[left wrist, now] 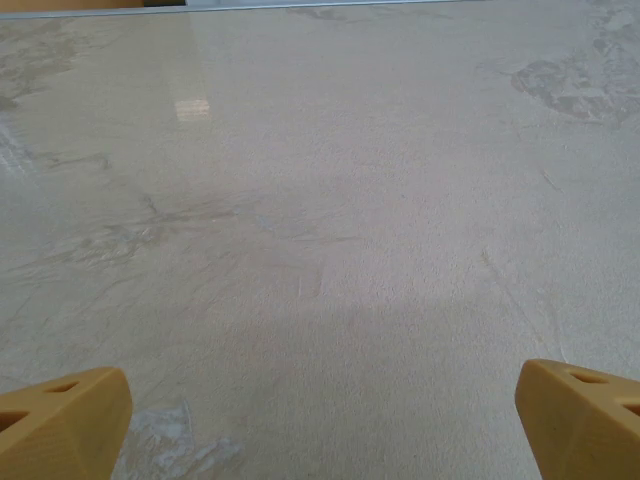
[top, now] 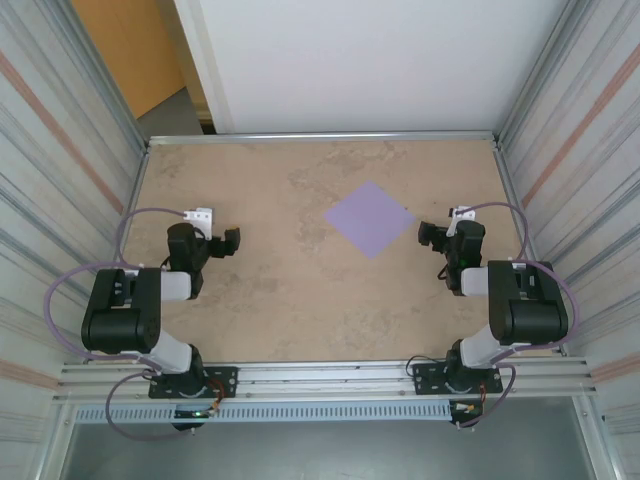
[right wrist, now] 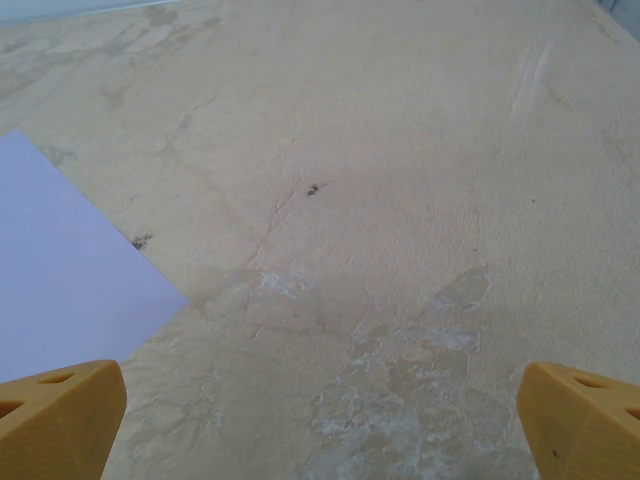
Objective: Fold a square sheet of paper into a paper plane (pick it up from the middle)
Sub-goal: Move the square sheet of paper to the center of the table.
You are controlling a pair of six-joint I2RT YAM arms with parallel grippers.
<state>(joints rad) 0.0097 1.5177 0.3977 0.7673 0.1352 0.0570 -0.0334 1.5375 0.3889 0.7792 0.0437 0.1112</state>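
Note:
The square sheet of paper (top: 369,217) is lavender and lies flat and unfolded on the tan table, turned like a diamond, right of the middle. Its corner shows at the left of the right wrist view (right wrist: 60,270). My right gripper (top: 428,234) hovers just right of the sheet's right corner, open, its yellow fingertips (right wrist: 60,415) wide apart over bare table (right wrist: 320,425). My left gripper (top: 232,241) sits far to the left of the sheet, open too, with nothing between its fingertips (left wrist: 60,420). There is no paper plane.
Ribbed metal walls (top: 60,150) close in the table on the left and on the right (top: 580,140). A metal rail (top: 320,137) runs along the far edge below a white panel. The arm bases (top: 180,380) stand at the near edge.

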